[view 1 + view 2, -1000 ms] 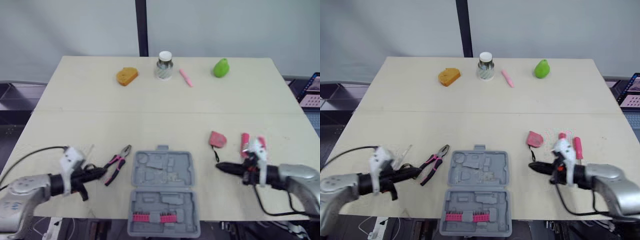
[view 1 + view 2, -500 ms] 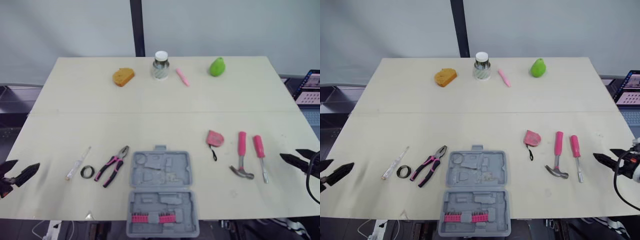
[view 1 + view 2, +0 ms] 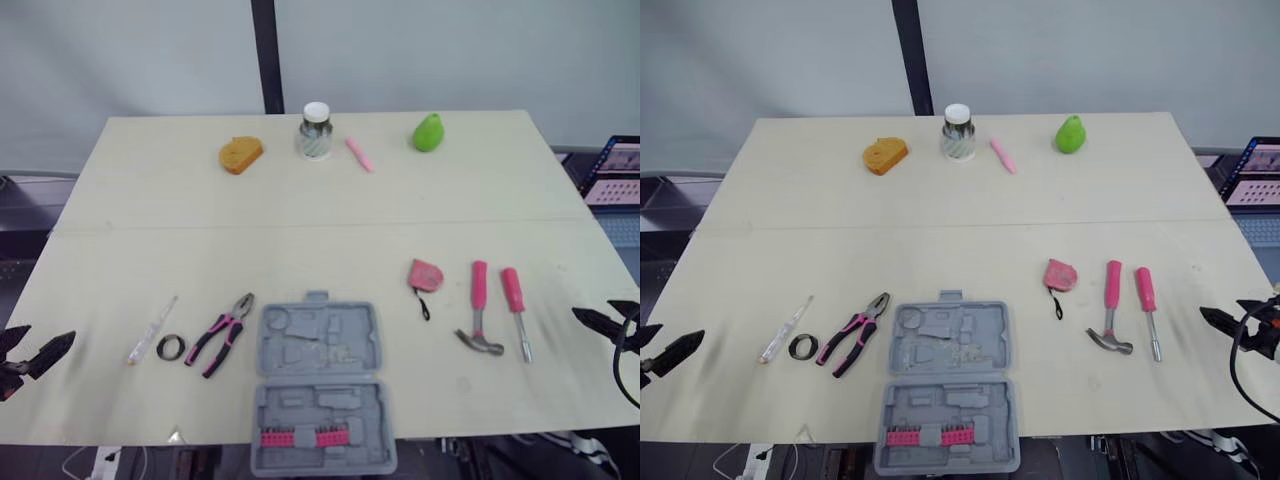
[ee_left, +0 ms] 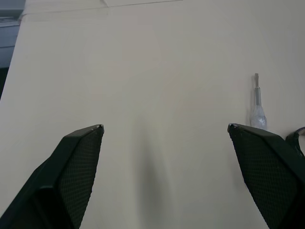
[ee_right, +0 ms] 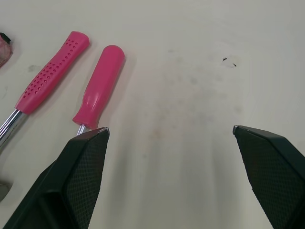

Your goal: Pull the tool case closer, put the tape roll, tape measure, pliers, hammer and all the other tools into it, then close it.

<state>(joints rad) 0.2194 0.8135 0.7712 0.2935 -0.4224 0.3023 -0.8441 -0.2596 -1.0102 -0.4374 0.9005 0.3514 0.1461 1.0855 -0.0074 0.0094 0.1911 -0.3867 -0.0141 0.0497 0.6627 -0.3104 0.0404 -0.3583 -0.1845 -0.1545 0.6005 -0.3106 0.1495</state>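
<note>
Left gripper point(image 4: 165, 127): at the table's left edge, near the front; fingers spread wide, holding nothing.
Right gripper point(image 5: 170, 128): at the table's right edge, level with the hammer's head; fingers spread wide, holding nothing.
Tool case point(image 3: 322, 385): grey, lying open at the front middle of the table point(image 3: 300, 230); its near half reaches the front edge and carries a row of pink bits.
Left of the case: pliers point(image 3: 222, 333) just beside it and angled, then the tape roll point(image 3: 171, 347), then a clear-handled screwdriver point(image 3: 152, 330) close beside the roll.
Right of the case: tape measure point(image 3: 426, 274), hammer point(image 3: 480, 308) and pink screwdriver point(image 3: 516, 308), side by side but apart, the two handles pointing away from the front edge.
Room on the left: bare tabletop between the left gripper and the clear-handled screwdriver.
Room on the right: a bare strip between the right gripper and the pink screwdriver.
Middle band: bare across the full width, between the tools and the far row.
Far row: orange sponge point(image 3: 240, 155), jar point(image 3: 314, 131), pink marker point(image 3: 358, 155), green pear point(image 3: 428, 132), all near the back edge and well apart from the tools.
</note>
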